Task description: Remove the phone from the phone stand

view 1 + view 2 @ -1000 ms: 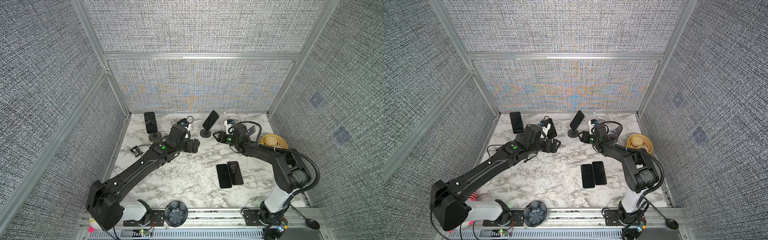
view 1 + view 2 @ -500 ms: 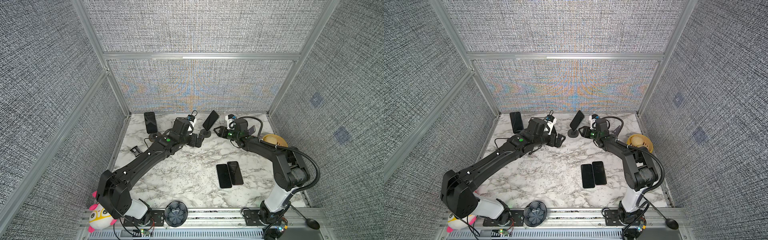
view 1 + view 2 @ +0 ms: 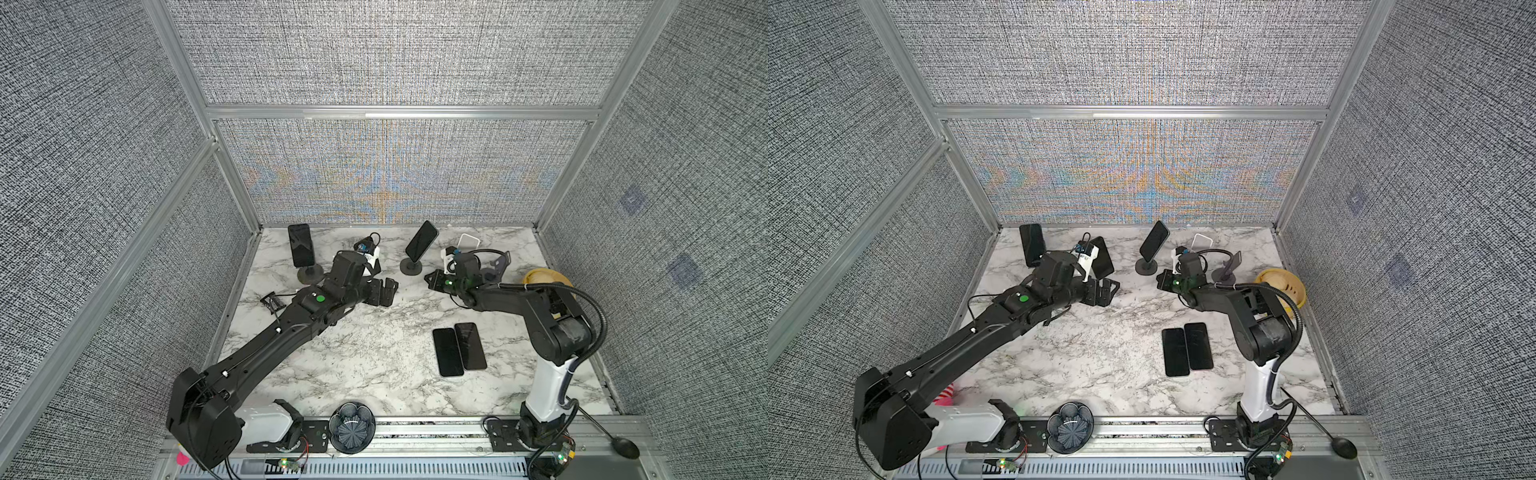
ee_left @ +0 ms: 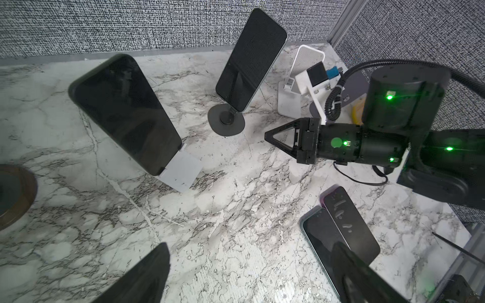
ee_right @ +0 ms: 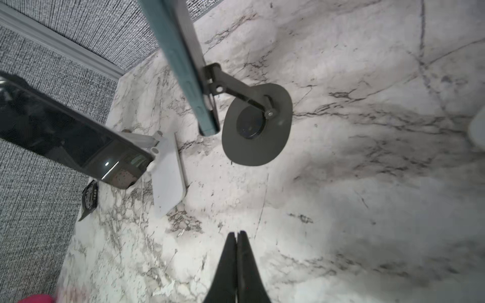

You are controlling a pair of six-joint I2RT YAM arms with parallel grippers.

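Note:
Three dark phones lean on stands at the back of the marble table. The middle phone (image 3: 421, 241) (image 4: 250, 60) rests on a black stand with a round base (image 3: 411, 268) (image 5: 257, 126). Another phone (image 4: 126, 112) (image 3: 1102, 257) sits on a white stand (image 4: 181, 170). The third phone (image 3: 300, 250) stands at the far left. My left gripper (image 3: 384, 291) (image 4: 249, 272) hangs open and empty just in front of the white stand. To the right of the black stand's base my right gripper (image 3: 430, 279) (image 5: 237, 233) is shut on nothing.
Two phones (image 3: 446, 351) (image 3: 469, 345) lie flat side by side at the middle right. An empty white stand (image 3: 468, 241) and an empty grey stand (image 3: 1227, 268) are at the back right, beside a wooden bowl (image 3: 540, 278). A small black clip (image 3: 272, 300) lies at the left.
My right gripper's jaws have gone from half open to shut. The left gripper reached toward the middle stand, then drew back a little, still open.

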